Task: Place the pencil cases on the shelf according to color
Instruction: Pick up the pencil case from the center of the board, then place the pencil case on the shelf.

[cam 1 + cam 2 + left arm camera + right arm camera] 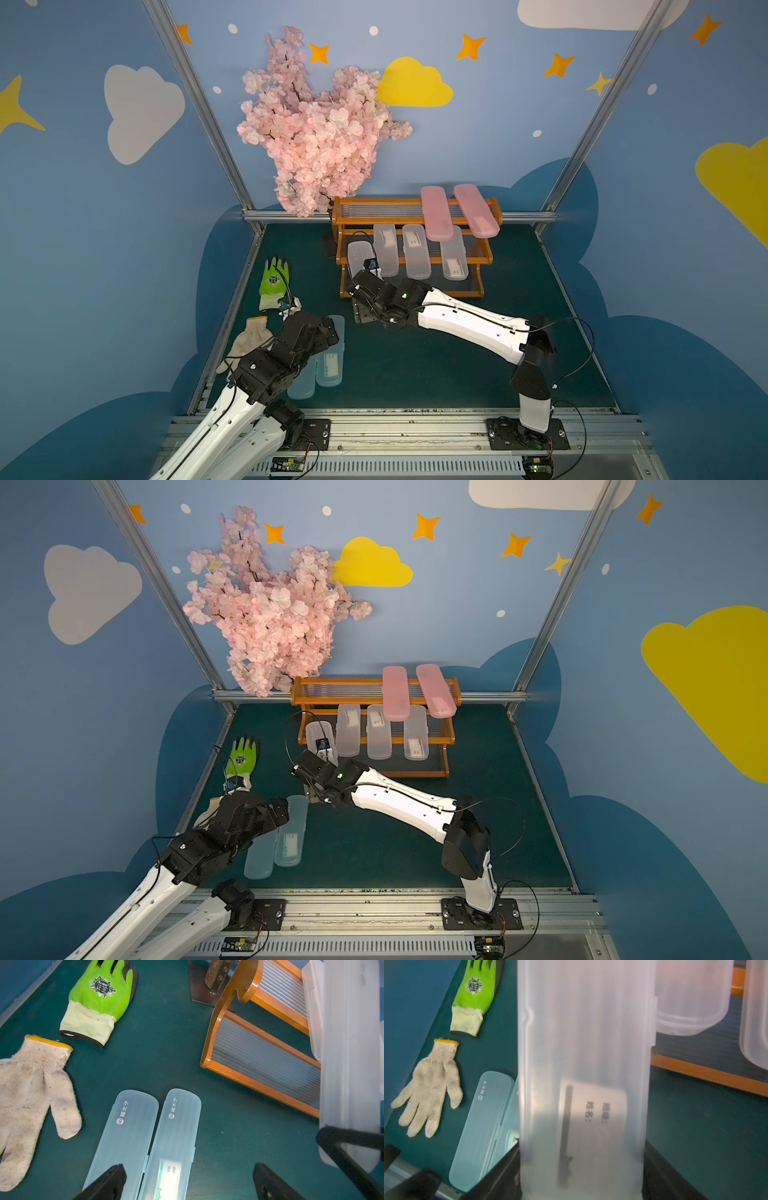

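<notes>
- Clear case (pixel 583 1043) gripped in my right hand (pixel 580 1167), at the shelf's (pixel 415 202) middle tier beside three clear ones (pixel 415 251).
- Pink cases (pixel 436 212) sit up top.
- Blue cases (pixel 128 1136) lie on the worktop (pixel 228 1147); left hand (pixel 191 1177) wide, empty.

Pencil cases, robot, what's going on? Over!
Right gripper shut on clear case at middle tier of shelf. Left gripper open above two blue cases. Gloves aside, nothing blocking.

Top views high, facing down, wrist views close, sharing green glove (pixel 99 999)
</notes>
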{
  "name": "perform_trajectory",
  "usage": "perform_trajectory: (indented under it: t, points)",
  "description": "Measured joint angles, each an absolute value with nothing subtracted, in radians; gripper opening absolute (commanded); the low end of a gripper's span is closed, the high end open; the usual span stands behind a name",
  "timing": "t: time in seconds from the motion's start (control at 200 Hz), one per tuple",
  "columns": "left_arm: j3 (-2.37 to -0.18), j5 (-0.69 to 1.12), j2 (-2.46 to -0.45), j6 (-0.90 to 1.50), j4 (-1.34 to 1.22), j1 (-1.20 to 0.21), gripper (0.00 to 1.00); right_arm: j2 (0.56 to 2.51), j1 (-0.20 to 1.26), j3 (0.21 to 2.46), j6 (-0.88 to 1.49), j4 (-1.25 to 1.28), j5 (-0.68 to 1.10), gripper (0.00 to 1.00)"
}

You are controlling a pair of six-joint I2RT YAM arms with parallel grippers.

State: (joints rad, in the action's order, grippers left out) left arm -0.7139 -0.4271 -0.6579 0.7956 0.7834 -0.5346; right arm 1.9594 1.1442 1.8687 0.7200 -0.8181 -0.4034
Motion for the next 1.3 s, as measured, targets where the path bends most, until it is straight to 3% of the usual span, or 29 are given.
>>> perform_trajectory:
  t: [0.295,0.641,0.881,1.297]
  points:
    - [-0.720,-0.429,-0.754,0.736,0.749,-0.525,1.00,2.180,1.067,2.161,0.717,-0.860,-0.368,0.74]
    - [-0.708,-0.389,-0.711,0.725,0.719,-0.503,1.00,2.328,0.998,2.400,0.717,-0.896,-0.306,0.74]
    - [-0.682,-0.342,-0.711,0.729,0.709,-0.502,1.00,2.354,0.972,2.417,0.722,-0.883,-0.272,0.76]
    - [-0.652,-0.279,-0.698,0.732,0.703,-0.499,1.00,2.366,0.945,2.418,0.752,-0.802,-0.209,0.93]
